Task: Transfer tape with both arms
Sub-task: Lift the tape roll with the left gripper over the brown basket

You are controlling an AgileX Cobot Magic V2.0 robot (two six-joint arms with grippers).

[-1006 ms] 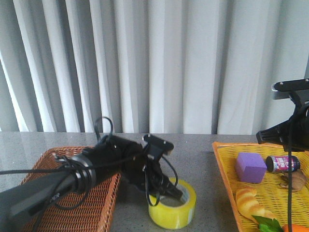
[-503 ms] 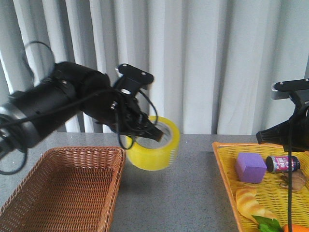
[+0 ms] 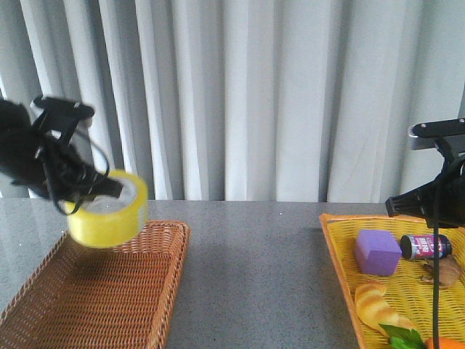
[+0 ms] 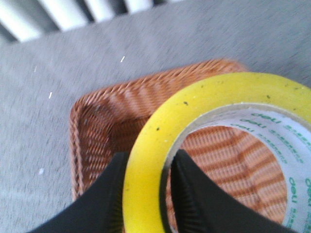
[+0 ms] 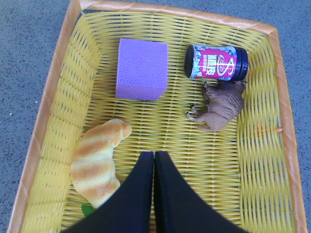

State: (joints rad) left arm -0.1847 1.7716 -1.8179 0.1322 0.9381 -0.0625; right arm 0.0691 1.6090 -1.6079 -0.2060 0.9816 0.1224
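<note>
now, left gripper (image 4: 146,194): i'm pinching the tape (image 3: 109,207) wall, carrying it above the brown basket (image 3: 102,291), counter's left edge.
right gripper (image 5: 153,189): i'm idling, fingers pressed together.

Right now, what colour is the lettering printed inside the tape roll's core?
Green on white, on the tape core; clearest in the left wrist view.

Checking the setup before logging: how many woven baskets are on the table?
2. The brown wicker basket sits at the table's left, under the held yellow tape roll; the yellow woven basket sits at the right, holding toys.
</note>
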